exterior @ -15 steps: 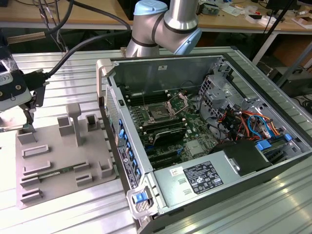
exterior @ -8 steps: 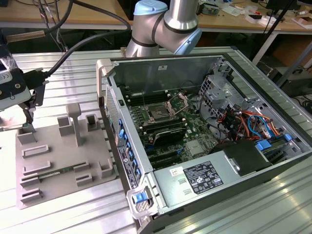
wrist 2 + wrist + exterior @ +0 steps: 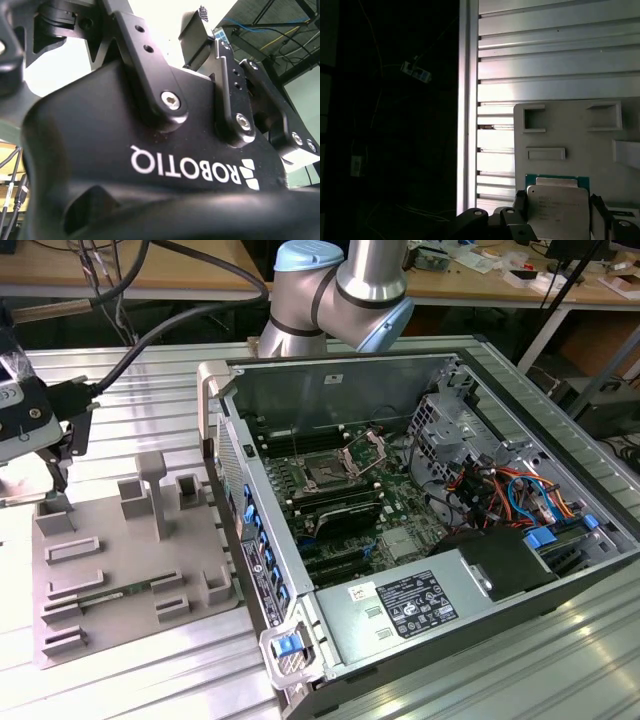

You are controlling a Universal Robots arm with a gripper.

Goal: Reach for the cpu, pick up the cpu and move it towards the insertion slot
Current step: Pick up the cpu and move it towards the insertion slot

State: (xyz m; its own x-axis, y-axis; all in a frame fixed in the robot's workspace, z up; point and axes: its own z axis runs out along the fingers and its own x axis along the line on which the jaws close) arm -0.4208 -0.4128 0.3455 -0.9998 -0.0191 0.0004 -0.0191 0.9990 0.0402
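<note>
Gripper [image 3: 558, 199] looks closed on the cpu [image 3: 558, 214], jaws pressed against two opposite edges in the first wrist view. You're over the far corner of the grey tray [image 3: 110, 550], at the exterior view's left. It's lifted already. The insertion slot [image 3: 325, 472] sits well apart inside the computer case [image 3: 300, 640], bracket up, so the carry over is all left.

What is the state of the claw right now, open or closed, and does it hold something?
The claw: closed on the cpu, with one finger against each side of it.
</note>
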